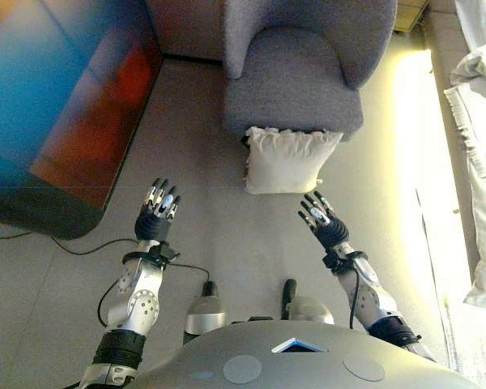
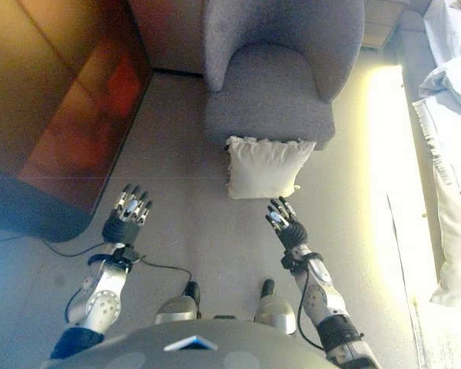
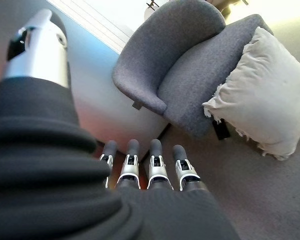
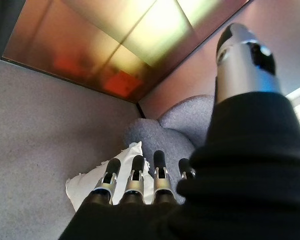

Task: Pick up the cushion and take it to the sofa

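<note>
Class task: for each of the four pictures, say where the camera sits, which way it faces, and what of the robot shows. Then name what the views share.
Left eye view: on the head, looking down; cushion leaning on the grey armchair, left hand and right hand open.
Right eye view: same scene, slightly shifted.
Left wrist view: along the left hand at armchair and cushion.
Right wrist view: along the right hand at the cushion.
Shared: the cushion and armchair show in all four.
</note>
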